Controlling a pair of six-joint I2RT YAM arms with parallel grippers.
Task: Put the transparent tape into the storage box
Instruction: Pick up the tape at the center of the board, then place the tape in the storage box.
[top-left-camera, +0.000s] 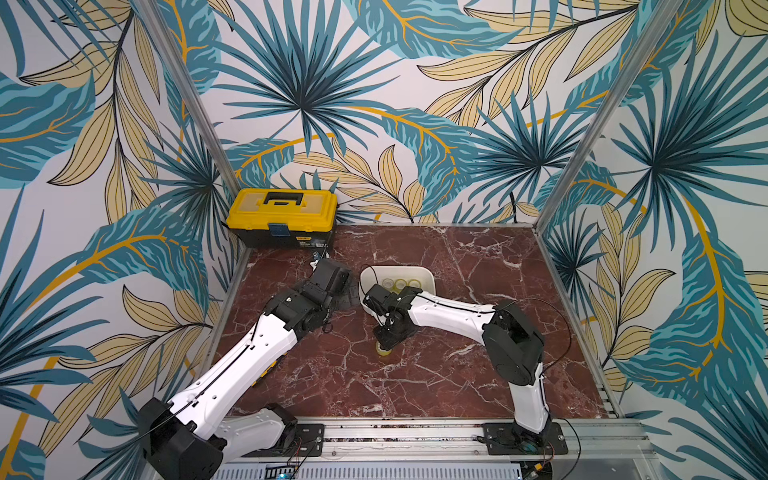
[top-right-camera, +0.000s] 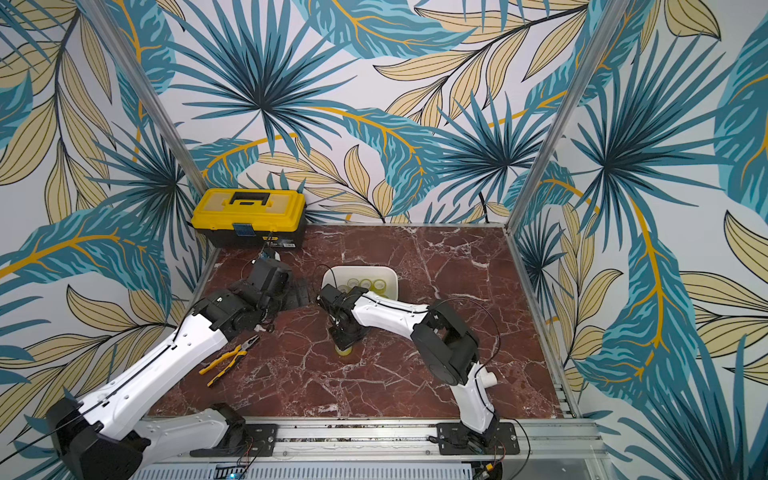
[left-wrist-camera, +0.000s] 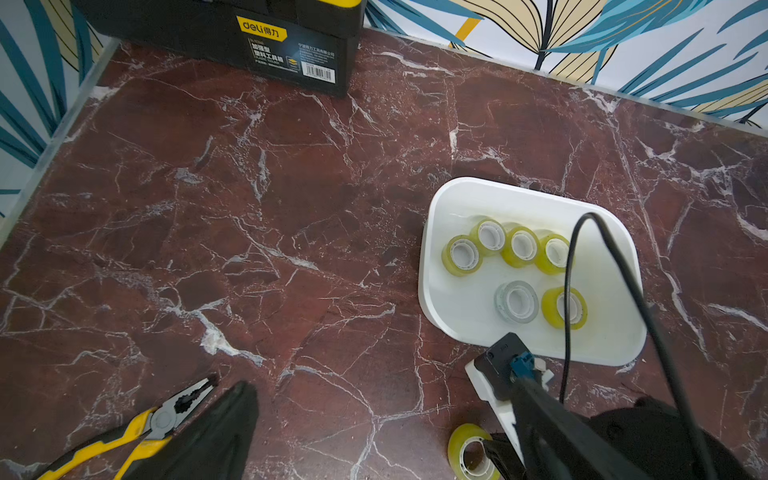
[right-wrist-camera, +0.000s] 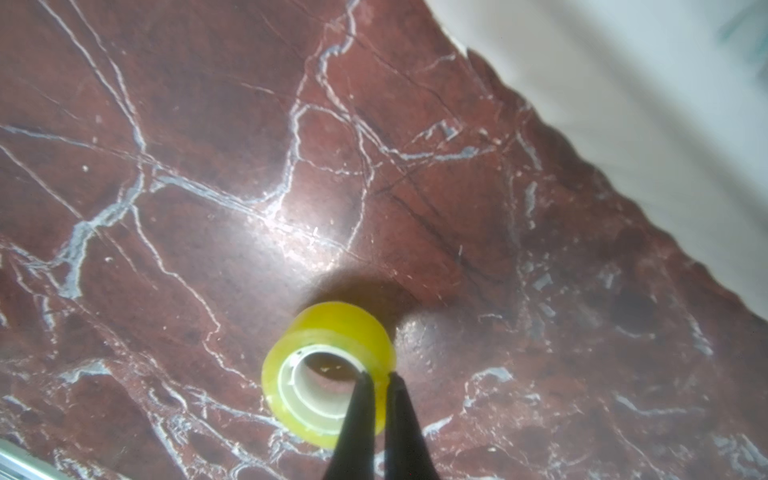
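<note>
One yellowish roll of transparent tape (right-wrist-camera: 332, 328) lies on the red marble table in front of the storage box, core opening up. My right gripper (right-wrist-camera: 377, 376) is shut on its wall, one finger inside the core and one outside. Both top views show this roll (top-left-camera: 383, 350) (top-right-camera: 344, 352) under the right gripper (top-left-camera: 388, 338). The storage box (left-wrist-camera: 519, 189), a shallow white tub, holds several yellowish rolls (left-wrist-camera: 519, 247) and a greyer one (left-wrist-camera: 515, 301). My left gripper (top-right-camera: 297, 293) hangs open and empty just left of the box; both fingers show in its wrist view.
A yellow-and-black toolbox (top-left-camera: 282, 216) stands at the back left corner. Yellow-handled pliers (top-right-camera: 228, 359) lie beside the left arm. A white pipe fitting (top-right-camera: 488, 379) peeks out behind the right arm. The right arm's black cable (left-wrist-camera: 615, 257) loops over the box.
</note>
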